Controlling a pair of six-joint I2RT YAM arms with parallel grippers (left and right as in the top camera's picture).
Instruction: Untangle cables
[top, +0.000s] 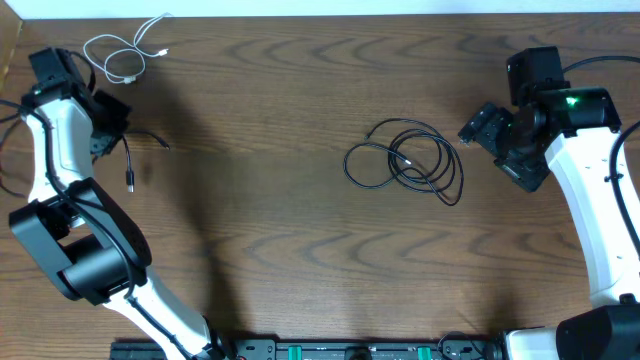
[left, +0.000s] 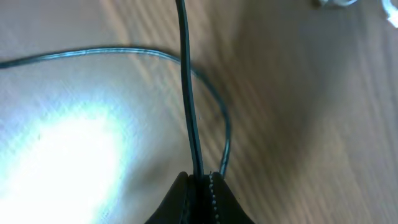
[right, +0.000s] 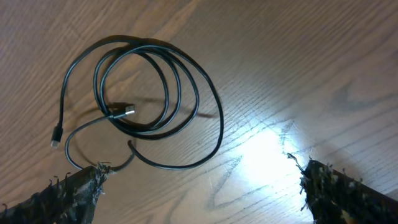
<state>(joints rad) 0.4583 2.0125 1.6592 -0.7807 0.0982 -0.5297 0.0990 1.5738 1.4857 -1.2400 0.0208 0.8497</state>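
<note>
A short white cable (top: 124, 55) lies looped at the table's far left corner; a bit of it shows in the left wrist view (left: 336, 2). Just below it my left gripper (top: 112, 128) (left: 200, 177) is shut on a thin black cable (top: 129, 165) (left: 189, 106), whose plug end rests on the table. A coiled bundle of black cables (top: 405, 165) (right: 149, 81) lies right of centre, its plugs showing inside and beside the coil. My right gripper (top: 476, 128) (right: 199, 177) stands wide open just right of that coil, holding nothing; its left finger (right: 68, 193) is near one loop.
The wooden table (top: 280, 220) fills the view. The white arm links (top: 590, 200) reach in from the front corners, with thick black leads at their sides. A black rail (top: 330, 350) runs along the front edge.
</note>
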